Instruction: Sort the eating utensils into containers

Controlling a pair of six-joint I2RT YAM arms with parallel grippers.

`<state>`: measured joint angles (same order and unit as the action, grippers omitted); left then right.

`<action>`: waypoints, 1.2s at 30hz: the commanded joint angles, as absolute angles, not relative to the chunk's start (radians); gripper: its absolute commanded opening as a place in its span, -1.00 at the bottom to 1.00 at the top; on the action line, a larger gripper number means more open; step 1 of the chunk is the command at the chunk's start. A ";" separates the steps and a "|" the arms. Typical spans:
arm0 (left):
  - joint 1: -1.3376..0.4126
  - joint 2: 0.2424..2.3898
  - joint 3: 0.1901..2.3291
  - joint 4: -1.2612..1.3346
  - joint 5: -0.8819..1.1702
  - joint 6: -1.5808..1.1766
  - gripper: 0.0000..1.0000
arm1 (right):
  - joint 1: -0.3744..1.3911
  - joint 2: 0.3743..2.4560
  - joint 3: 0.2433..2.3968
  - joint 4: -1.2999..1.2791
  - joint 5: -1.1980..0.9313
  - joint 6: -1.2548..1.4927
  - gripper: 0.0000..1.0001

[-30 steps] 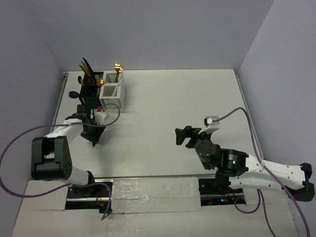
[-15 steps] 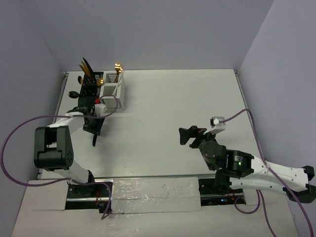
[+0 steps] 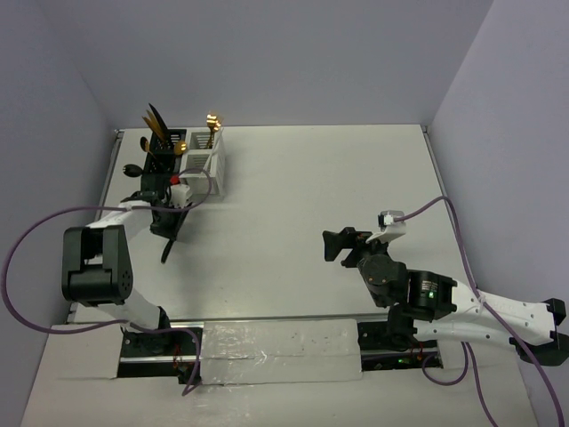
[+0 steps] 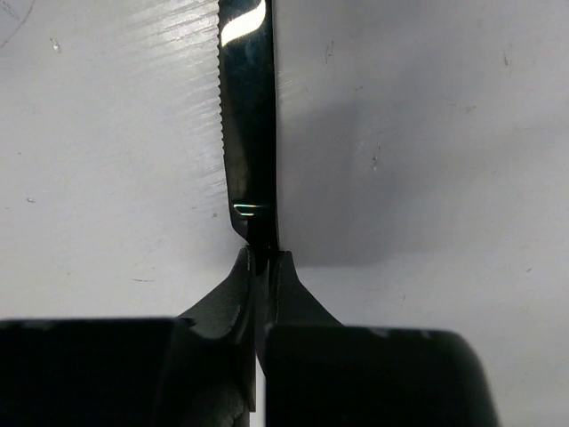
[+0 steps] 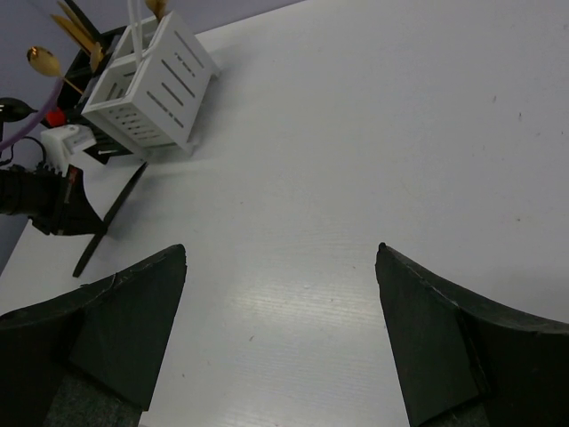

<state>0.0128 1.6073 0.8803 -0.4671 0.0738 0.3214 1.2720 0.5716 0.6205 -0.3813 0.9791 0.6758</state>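
Note:
My left gripper (image 3: 169, 233) is shut on an all-black knife (image 3: 164, 252) just in front of the containers. In the left wrist view the serrated blade (image 4: 249, 116) runs straight out from the pinched fingertips (image 4: 242, 276), over the white table. The black caddy (image 3: 163, 160) and the white caddy (image 3: 204, 165) stand joined at the far left, with gold-headed utensils (image 3: 212, 120) upright in them. My right gripper (image 3: 331, 245) hovers open over the middle right of the table, with nothing between its fingers (image 5: 133, 311).
A black spoon (image 3: 132, 169) sticks out left of the black caddy, near the table's left edge. The right wrist view shows the white caddy (image 5: 151, 84), the knife (image 5: 111, 227) and the left gripper (image 5: 53, 200) far to its left. Purple cables loop beside both arms.
The left gripper has drawn back toward the caddies and closed its jaws on the black knife. The right arm shifted slightly right and stays open.

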 commanded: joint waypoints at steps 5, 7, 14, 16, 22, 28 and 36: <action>0.023 1.559 0.770 -0.471 0.005 0.380 -0.99 | 1.276 0.565 0.629 -0.385 1.022 0.696 0.86; 0.025 1.520 0.743 -0.472 0.005 0.396 -1.00 | 1.276 0.557 0.626 -0.388 1.023 0.699 0.86; 0.035 1.307 0.690 -0.497 0.005 0.429 -1.00 | 1.276 0.554 0.624 -0.374 1.028 0.692 0.86; 0.040 1.270 0.686 -0.506 0.006 0.439 -1.00 | 1.276 0.557 0.626 -0.371 1.029 0.687 0.86; 0.041 1.171 0.677 -0.503 0.090 0.440 -1.00 | 1.276 0.561 0.627 -0.371 1.020 0.692 0.86; 0.041 1.054 0.736 -0.517 0.198 0.410 -1.00 | 1.276 0.538 0.617 -0.368 1.022 0.693 0.86; 0.044 1.045 0.990 -0.419 0.373 0.249 -1.00 | 1.276 0.541 0.614 -0.341 1.028 0.673 0.86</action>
<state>0.0368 1.0573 0.8631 -0.5499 0.2733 0.3386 1.2720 0.5396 0.6201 -0.3771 0.9863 0.6781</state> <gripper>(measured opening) 0.047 0.932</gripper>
